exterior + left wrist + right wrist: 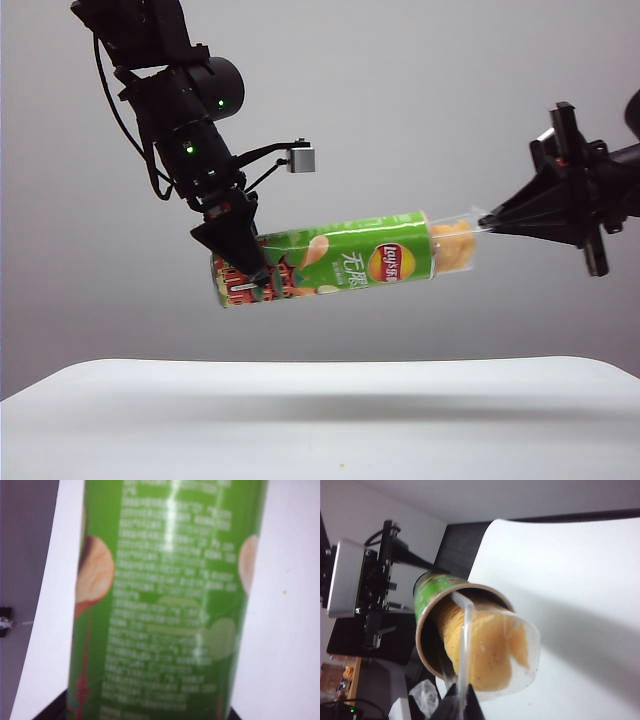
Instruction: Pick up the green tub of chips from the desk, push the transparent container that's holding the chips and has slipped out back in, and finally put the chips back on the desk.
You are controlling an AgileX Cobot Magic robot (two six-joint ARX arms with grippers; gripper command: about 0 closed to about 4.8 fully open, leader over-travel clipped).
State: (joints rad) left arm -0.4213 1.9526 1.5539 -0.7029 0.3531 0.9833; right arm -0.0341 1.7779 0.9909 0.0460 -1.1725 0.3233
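Note:
The green tub of chips (340,262) hangs nearly level in the air above the desk (320,420). My left gripper (250,265) is shut on its red-brown patterned end, and the can (165,605) fills the left wrist view between the dark fingers (50,714). The transparent container (455,245) sticks out of the can's open end with pale orange chips (450,250) inside. My right gripper (487,222) is shut on the container's clear edge. The right wrist view shows the can's mouth (432,592), the container (522,645), the chips (480,650) and my pinched right gripper (462,702).
The white desk (570,580) lies well below the can, with a soft shadow under it. The left arm's camera block (350,577) faces the right wrist view. Beyond the desk edge are dark floor and some clutter (340,680).

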